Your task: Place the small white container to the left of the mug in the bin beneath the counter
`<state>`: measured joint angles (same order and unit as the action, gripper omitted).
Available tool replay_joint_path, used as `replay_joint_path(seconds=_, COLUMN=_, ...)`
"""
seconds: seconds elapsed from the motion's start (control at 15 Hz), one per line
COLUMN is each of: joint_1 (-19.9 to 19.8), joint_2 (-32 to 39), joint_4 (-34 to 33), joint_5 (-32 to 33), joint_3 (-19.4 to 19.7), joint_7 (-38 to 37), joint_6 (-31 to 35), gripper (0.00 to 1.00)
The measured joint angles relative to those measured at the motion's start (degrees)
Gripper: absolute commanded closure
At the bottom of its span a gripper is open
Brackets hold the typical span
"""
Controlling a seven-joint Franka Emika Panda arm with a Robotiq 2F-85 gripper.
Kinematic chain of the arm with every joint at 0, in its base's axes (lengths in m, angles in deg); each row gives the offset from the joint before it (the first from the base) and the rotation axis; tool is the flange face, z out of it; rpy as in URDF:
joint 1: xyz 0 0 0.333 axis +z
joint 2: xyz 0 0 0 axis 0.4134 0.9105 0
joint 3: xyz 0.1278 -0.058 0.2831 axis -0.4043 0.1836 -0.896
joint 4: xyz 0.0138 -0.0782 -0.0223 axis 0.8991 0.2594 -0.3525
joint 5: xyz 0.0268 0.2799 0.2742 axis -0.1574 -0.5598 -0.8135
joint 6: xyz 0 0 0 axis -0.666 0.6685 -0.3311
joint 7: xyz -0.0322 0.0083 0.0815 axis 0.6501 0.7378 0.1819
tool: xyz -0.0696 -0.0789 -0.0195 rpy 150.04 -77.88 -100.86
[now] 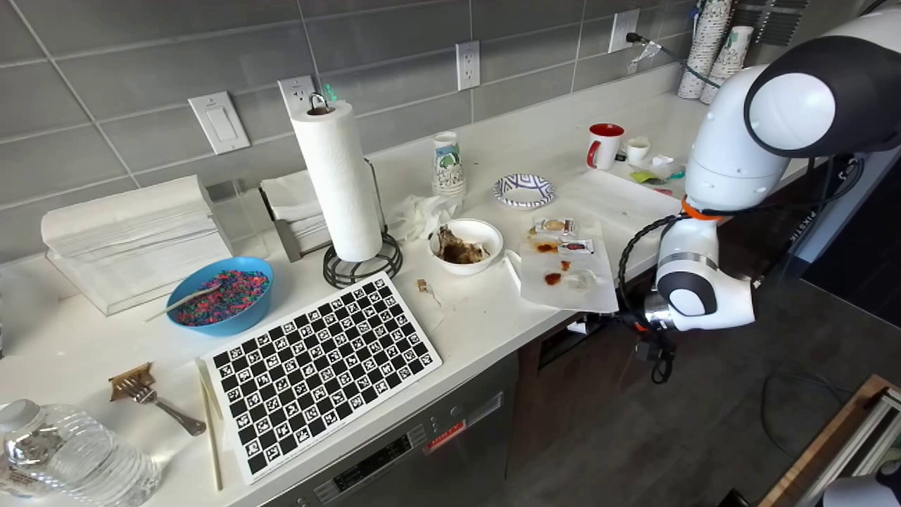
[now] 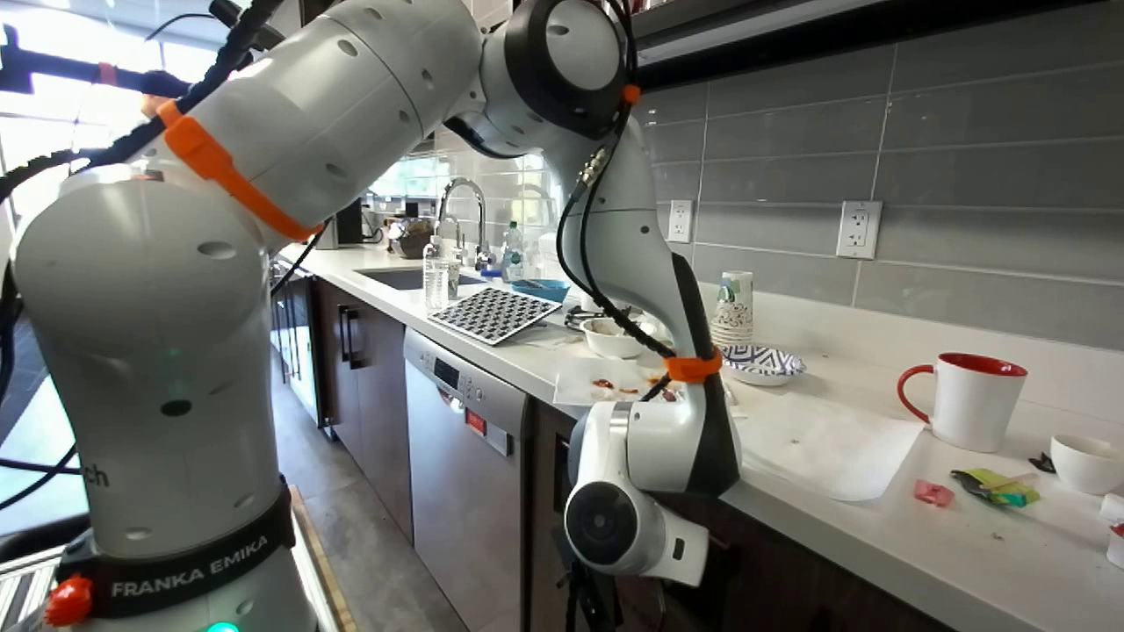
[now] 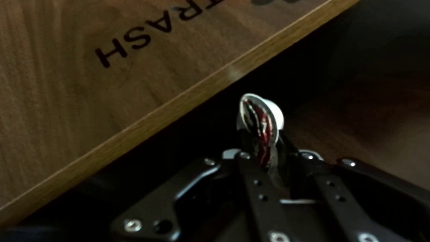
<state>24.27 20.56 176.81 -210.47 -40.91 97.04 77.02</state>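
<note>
The claw (image 3: 264, 144) is clamped on the small white container (image 3: 277, 116), holding it near the edge of the wooden panel (image 3: 84, 97) lettered TRASH, lower than the tabletop (image 2: 922, 527) where the red-handled white mug (image 2: 975, 408) stands.

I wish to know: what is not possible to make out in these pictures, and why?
Wrist view: lower sides of the small white container, hidden by the hand.
Wrist view: inside of the gap beside the panel marked TRASH, lost in shadow.
In both exterior views: bottom inside the red-rimmed mug, hidden by its wall.
</note>
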Motion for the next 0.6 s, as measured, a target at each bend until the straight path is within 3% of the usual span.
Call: replay_joint_path(seconds=0.6, joint_1=1.6, joint_2=0.5, joint_4=-0.4, joint_5=-2.5, joint_3=1.0, joint_7=3.3, joint_6=0.0, gripper=0.95)
